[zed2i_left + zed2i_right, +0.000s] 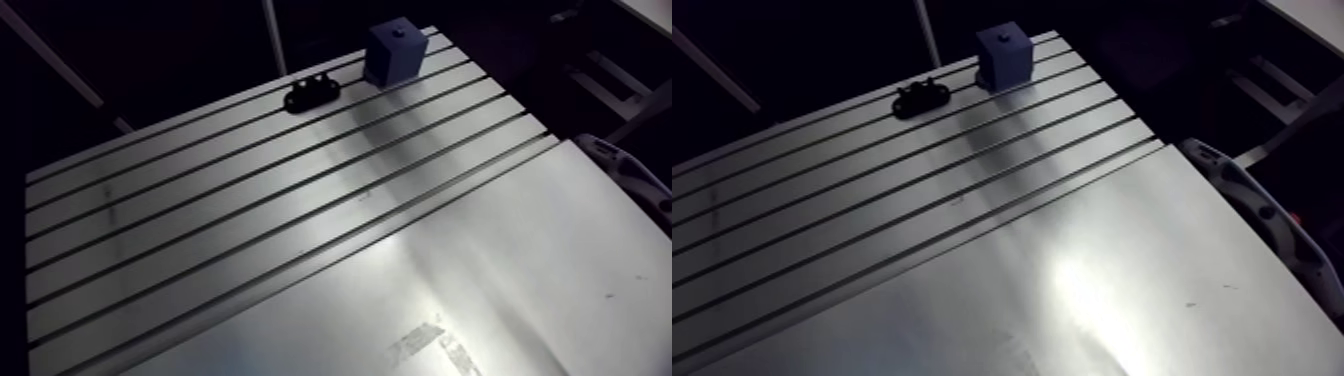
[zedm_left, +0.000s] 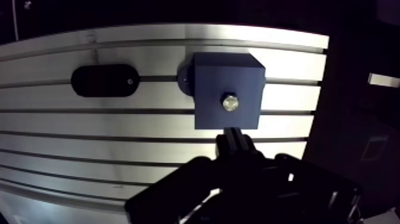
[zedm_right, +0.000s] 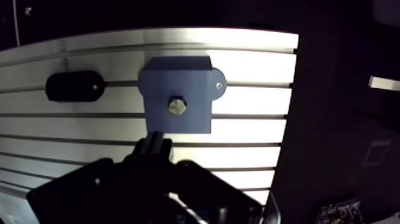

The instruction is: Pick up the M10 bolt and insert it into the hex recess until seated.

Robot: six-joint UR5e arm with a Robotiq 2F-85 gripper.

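Note:
A dark blue block [image 2: 226, 89] stands on the slotted table, near its far corner in the arm view [image 1: 396, 52]. The M10 bolt [image 2: 230, 102] sits upright in the block's top face, and only its metal hex head shows. In the wrist view my gripper [image 2: 233, 142] hangs just short of the block, above the table. Its two dark fingers are pressed together with nothing between them, and they are apart from the bolt. The gripper does not show in the arm view.
A black oval fixture [image 2: 104, 80] lies on the table beside the block, also seen in the arm view [image 1: 312, 93]. The slotted table [image 1: 250, 200] ends just past the block. A smooth metal sheet [image 1: 480, 290] covers its near part.

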